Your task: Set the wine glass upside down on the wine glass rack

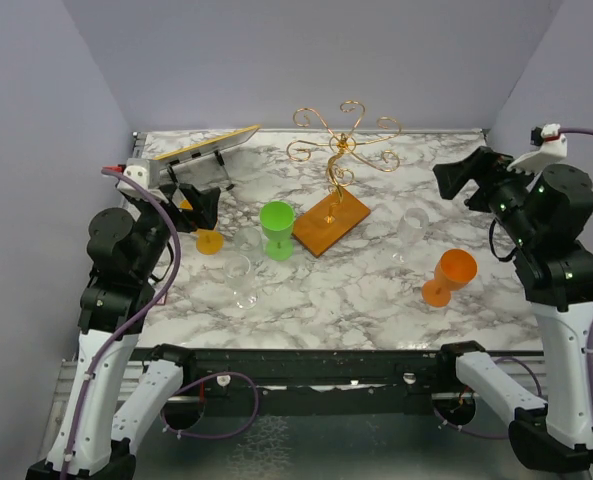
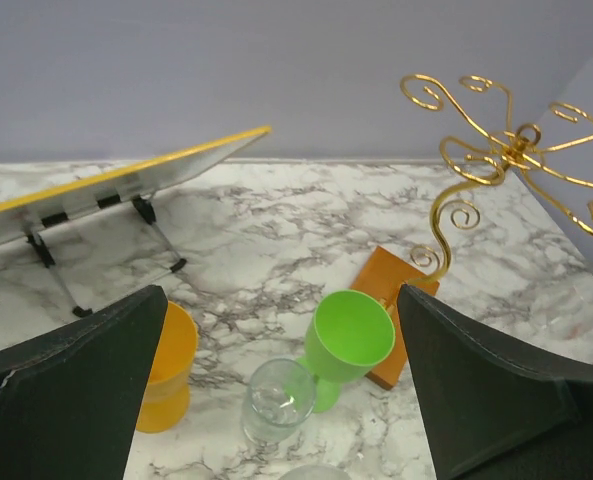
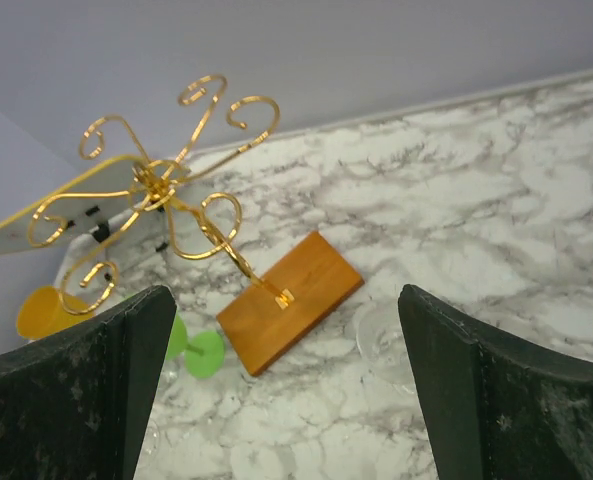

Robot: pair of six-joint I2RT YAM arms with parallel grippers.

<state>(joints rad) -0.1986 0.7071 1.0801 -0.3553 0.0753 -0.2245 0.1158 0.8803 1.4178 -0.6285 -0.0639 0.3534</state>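
Left wrist view is the one to watch. A clear wine glass (image 2: 276,398) sits low and central in it, between the two dark fingers (image 2: 71,390) of the left claw (image 1: 196,208). The fingers are spread wide and hold nothing. From where I stand, the glass is below and ahead of that claw, toward the near edge of the worktop (image 1: 356,290) and left of its middle. The left arm is plainly the nearer one.

The right claw (image 1: 454,180) hovers by the right edge, also gaping and empty. A second clear glass (image 1: 413,225) is faintly visible close to it, and I cannot say for certain which of the two is meant.

The glass near the left claw stands upright, long axis vertical, mouth up. I judge it would need grasping around the bowl or stem and turning over before it can hang. It is colourless and nearly vanishes against the marble veining (only the rim and a glint give it away).

The wine glass rack (image 1: 342,143) stands nearer the far edge, about mid-width. Its gold curls spread from a thin stem on an orange-brown base (image 1: 332,222). A green goblet (image 1: 276,228) stands between the glass and that base, so the carry probably has to pass over or round it.
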